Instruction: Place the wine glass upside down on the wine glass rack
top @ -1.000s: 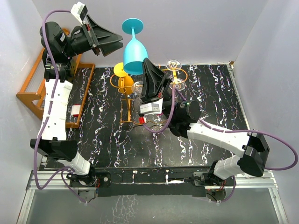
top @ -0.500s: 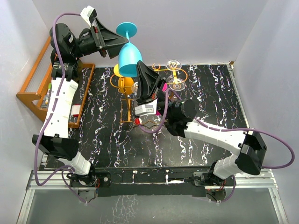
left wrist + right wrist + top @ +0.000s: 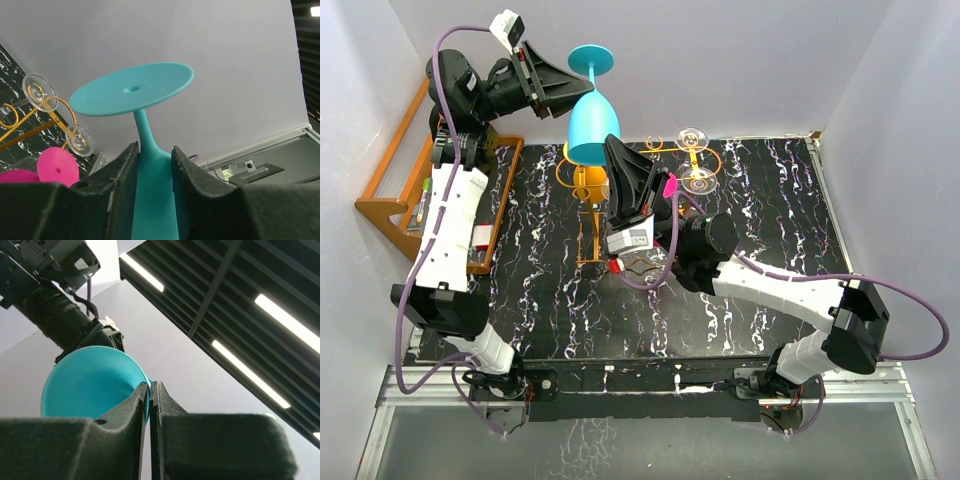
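The teal wine glass is held upside down in the air, base up, above the back left of the orange-gold wire wine glass rack. My left gripper is shut on its stem where it meets the bowl; in the left wrist view the stem sits between the fingers under the round base. My right gripper reaches up from below and pinches the bowl's rim; in the right wrist view the open bowl sits left of the closed fingertips.
The rack holds at least three clear glasses, a yellow one and a pink one. A brown wooden stepped rack stands at the far left. White walls enclose the black marbled table.
The left arm has moved a little right and closed on the teal glass. The right gripper has moved left with it and stays at the bowl's rim.
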